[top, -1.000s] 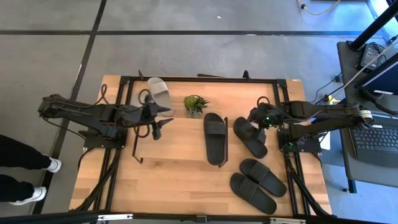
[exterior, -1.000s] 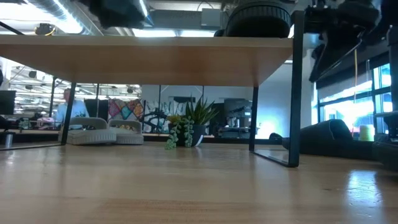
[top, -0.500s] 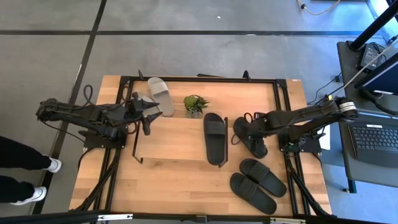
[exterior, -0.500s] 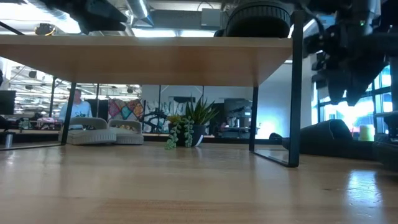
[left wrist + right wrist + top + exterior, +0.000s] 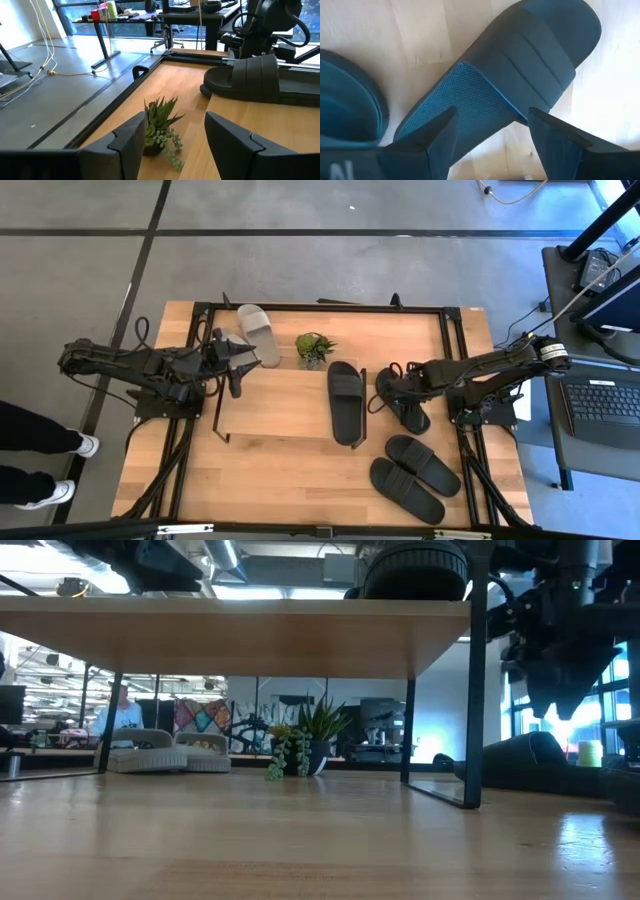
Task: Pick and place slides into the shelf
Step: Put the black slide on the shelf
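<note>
A black slide (image 5: 346, 402) lies flat on the shelf (image 5: 280, 410), at its right end. A second black slide (image 5: 404, 402) lies on the table just right of the shelf. My right gripper (image 5: 386, 394) hangs open over it, pointing down, with the strap (image 5: 520, 75) below its fingers and nothing touched. Two more black slides (image 5: 422, 463) (image 5: 405, 488) lie at the table's near right. A light grey slide (image 5: 258, 333) rests on the table beyond the shelf's far left corner. My left gripper (image 5: 235, 370) is open and level beside it, holding nothing. A second grey slide (image 5: 205, 758) shows in the low view.
A small green potted plant (image 5: 314, 347) stands on the table right of the grey slide, beyond the shelf's far edge, straight ahead of my left gripper (image 5: 175, 120). The shelf's black side frame (image 5: 476, 680) stands next to my right gripper. Bare board fills the shelf's left and middle.
My right gripper has come down and moved toward the table's near side, tipping to point down over the black slide beside the shelf. My left gripper has drawn back toward the table's left edge, away from the grey slide. No slide has moved.
</note>
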`<state>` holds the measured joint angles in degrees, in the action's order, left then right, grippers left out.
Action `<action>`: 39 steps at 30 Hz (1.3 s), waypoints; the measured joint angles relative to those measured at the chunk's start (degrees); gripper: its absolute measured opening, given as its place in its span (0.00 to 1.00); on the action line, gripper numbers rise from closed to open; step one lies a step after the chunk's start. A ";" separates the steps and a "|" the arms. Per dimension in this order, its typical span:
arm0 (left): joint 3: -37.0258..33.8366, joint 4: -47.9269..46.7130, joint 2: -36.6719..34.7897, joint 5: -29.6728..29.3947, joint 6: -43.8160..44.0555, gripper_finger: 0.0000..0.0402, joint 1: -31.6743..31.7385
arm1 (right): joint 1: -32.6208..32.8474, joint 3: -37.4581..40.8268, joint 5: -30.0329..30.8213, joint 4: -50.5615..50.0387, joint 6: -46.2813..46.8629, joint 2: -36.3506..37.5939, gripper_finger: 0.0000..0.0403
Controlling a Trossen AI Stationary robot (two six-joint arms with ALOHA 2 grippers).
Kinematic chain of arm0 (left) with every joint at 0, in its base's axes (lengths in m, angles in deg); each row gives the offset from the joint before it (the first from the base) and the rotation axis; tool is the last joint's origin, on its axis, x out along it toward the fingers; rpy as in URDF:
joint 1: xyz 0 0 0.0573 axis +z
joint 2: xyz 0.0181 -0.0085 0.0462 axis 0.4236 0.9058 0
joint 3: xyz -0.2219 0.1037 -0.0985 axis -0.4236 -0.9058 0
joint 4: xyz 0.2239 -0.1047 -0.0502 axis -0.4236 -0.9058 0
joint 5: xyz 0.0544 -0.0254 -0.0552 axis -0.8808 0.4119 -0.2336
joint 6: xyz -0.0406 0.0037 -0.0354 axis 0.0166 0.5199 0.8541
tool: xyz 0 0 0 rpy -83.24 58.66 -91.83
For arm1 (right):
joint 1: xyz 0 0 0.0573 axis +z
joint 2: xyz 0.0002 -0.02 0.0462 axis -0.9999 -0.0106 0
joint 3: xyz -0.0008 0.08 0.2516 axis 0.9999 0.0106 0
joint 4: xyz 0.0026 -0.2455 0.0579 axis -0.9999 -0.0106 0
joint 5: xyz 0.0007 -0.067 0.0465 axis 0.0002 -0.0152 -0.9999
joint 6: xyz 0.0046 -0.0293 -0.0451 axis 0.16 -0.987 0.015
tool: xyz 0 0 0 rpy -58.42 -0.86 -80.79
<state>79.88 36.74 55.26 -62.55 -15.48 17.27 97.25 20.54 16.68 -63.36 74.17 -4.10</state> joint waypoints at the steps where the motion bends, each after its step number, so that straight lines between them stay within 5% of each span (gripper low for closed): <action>1: 0.00 0.00 0.00 0.00 -0.44 0.48 0.00 | 0.00 0.00 0.14 0.02 -0.85 0.00 0.60; 18: 0.00 -0.48 0.00 0.11 -0.59 0.48 0.00 | 0.70 0.07 6.37 2.25 -8.52 -8.53 0.60; 25: 0.00 -0.48 0.00 0.15 -0.59 0.48 0.00 | 0.68 0.07 14.22 2.42 -8.67 -12.76 0.58; 30: 0.00 -0.48 0.00 0.17 -0.59 0.48 0.00 | 0.72 0.07 14.58 2.43 -8.56 -13.18 0.42; 37: 0.00 -0.48 0.00 0.20 -0.59 0.48 0.00 | 0.70 -0.09 13.59 0.27 -6.87 -12.52 0.06; 39: 0.00 -0.50 0.02 0.22 -0.59 0.48 0.00 | 0.94 -0.71 12.88 -1.91 -5.16 -12.33 0.04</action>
<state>79.88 36.23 55.28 -62.33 -16.07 17.27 98.19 19.83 29.55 -65.27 69.00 -16.43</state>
